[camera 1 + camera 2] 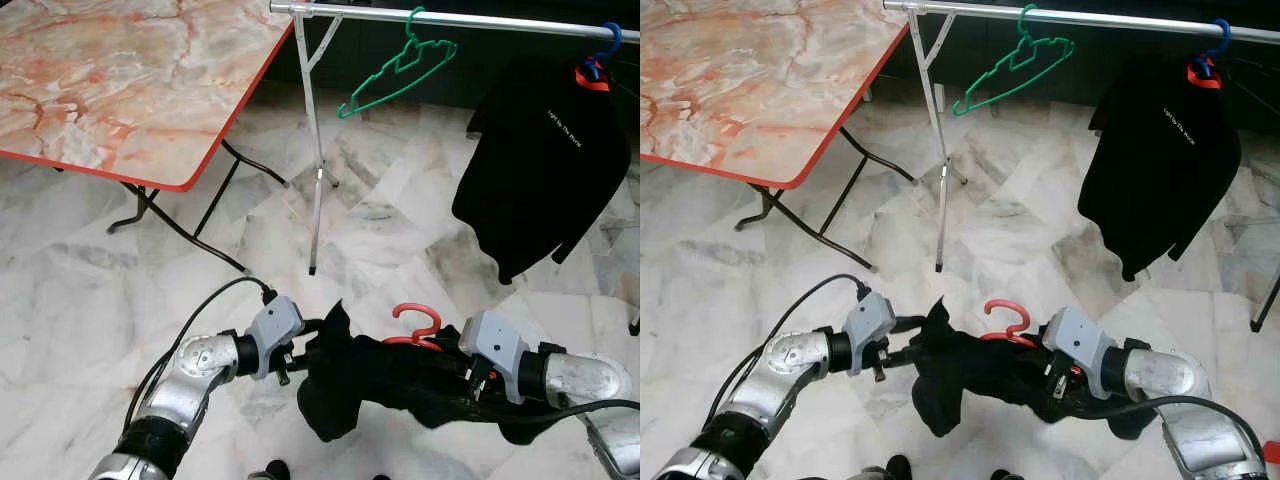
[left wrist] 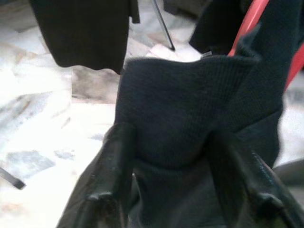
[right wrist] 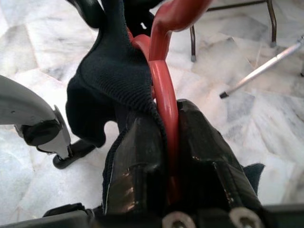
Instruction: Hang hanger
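A red hanger (image 1: 416,322) carrying a dark garment (image 1: 375,380) is held low in front of the robot, well below the rail (image 1: 450,18) and between both arms. The right end effector (image 3: 168,142) is clenched on the hanger's red plastic, w/ cloth pinched alongside; the left end effector (image 2: 175,190) is open around a fold of the garment only. The hanger is judged light and stiff, but smooth plastic, so slip within the pads is possible; it is best gripped near the neck, just under the hook, as is roughly done now. The garment is soft and limp, appears to be knit, and will sag and swing; it adds little weight but can slide off the hanger arms if tilted. The hook is seen upright and free of cloth, approx. ready for the rail. On the rail a green hanger (image 1: 398,66) hangs empty, and a black shirt (image 1: 545,160) hangs on a blue hanger (image 1: 606,42) further right. No containers are seen. A marble-pattern worktop (image 1: 130,80) stands at left.
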Controlling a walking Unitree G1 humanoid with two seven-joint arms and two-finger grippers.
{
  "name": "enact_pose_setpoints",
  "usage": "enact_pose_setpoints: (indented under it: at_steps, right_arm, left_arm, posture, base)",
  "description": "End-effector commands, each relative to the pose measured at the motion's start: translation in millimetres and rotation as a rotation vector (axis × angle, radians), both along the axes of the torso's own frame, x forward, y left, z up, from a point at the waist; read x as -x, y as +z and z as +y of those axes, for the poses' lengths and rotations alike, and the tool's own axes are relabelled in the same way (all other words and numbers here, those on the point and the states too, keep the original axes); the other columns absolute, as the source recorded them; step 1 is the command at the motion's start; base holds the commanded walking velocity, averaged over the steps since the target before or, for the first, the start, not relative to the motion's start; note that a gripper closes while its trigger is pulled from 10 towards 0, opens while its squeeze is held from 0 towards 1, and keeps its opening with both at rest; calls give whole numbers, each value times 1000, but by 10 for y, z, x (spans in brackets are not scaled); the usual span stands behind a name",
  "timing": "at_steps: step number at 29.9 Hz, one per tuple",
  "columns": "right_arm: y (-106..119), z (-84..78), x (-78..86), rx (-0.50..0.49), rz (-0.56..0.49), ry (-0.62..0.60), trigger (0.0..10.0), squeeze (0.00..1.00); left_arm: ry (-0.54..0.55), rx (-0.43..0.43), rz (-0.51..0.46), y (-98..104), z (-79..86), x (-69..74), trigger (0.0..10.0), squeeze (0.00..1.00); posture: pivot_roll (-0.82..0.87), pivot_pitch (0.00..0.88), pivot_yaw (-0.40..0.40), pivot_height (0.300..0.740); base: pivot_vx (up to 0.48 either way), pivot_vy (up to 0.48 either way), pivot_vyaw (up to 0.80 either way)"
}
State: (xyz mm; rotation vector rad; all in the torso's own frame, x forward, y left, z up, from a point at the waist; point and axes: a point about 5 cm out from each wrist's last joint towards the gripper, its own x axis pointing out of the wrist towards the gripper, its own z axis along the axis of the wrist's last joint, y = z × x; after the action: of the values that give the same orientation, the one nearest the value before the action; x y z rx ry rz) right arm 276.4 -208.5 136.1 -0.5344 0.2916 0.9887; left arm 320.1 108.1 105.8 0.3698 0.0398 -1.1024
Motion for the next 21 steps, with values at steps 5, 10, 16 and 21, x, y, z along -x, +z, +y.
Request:
enact_pose_setpoints:
  at_steps: [5, 10, 16, 21]
  right_arm:
    - [44, 6, 106, -11, 11, 53, 10000, 0]
    - [52, -12, 117, -6, 13, 55, 10000, 0]
    - [105, 14, 108, -14, 1, 67, 10000, 0]
    - [144, 78, 132, -42, 4, 103, 10000, 0]
  left_arm:
    - [-38, -99, 7, -114, 13, 32, 10000, 1000]
    - [-79, -146, 90, -219, 58, 71, 10000, 1000]
    - [-159, -255, 127, -380, 41, 160, 10000, 1000]
    - [-97, -240, 110, -407, 1, 116, 10000, 0]
  posture:
    - [-67, 278, 61, 740]
    - [-74, 284, 59, 740]
    - [-73, 289, 57, 740]
    - [-77, 290, 54, 740]
  base:
    - [0, 0, 0]
    - [0, 0, 0]
    - [0, 0, 0]
    - [0, 0, 0]
